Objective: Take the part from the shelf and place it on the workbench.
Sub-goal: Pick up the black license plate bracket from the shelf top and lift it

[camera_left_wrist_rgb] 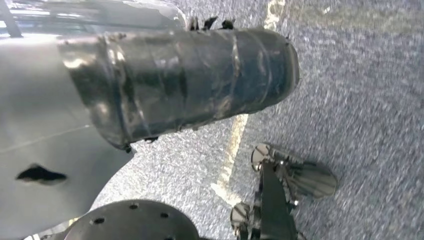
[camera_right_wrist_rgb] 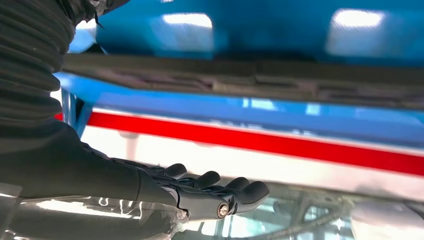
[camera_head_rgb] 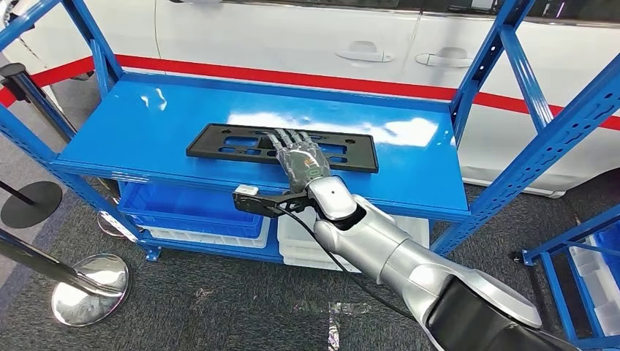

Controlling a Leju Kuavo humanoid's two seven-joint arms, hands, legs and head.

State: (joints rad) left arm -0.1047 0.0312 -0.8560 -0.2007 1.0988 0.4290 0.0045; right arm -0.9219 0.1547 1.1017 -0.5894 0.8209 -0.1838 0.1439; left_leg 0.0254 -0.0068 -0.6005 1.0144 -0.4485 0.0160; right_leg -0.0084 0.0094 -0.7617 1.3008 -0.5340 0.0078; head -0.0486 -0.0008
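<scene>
Part (camera_head_rgb: pixel 219 142) (flat, slotted, black) lies under right robot hand (camera_head_rgb: pixel 300 157).

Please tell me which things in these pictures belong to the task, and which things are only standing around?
Belonging to the job:
- black flat part on the shelf top
- blue shelf
- right hand, stretched over the part

Just standing around:
- blue bin and white bin below
- white car behind
- chrome post base

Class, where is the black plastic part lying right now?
In the head view, the black part lies flat on the blue shelf's top deck, near its front edge, with the right robot hand over its middle.
</scene>
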